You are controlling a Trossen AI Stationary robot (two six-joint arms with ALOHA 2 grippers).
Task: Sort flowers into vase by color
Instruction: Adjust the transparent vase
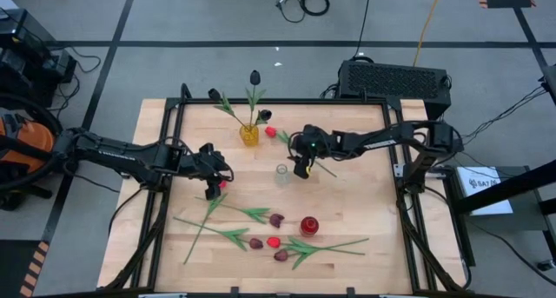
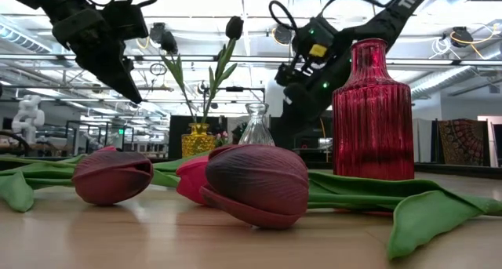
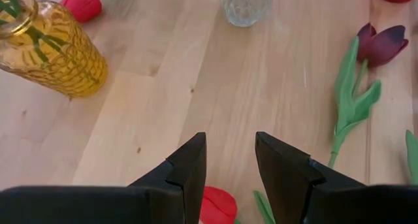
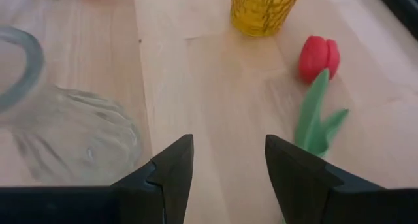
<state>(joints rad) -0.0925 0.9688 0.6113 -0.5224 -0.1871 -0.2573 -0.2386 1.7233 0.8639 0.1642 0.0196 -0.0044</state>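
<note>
Risk: both pincers part-open, empty; right gripper (image 1: 301, 171) centre frame beside clear glass vase (image 1: 281, 174), liable to topple it reaching red tulip (image 4: 318, 57); left gripper (image 1: 214, 188) centre-left.

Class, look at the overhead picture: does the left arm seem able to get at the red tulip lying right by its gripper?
Probably yes. The left gripper hangs open just above the red tulip, with bare table around the head and nothing covering it. The yellow vase and clear vase stand well aside.
</note>
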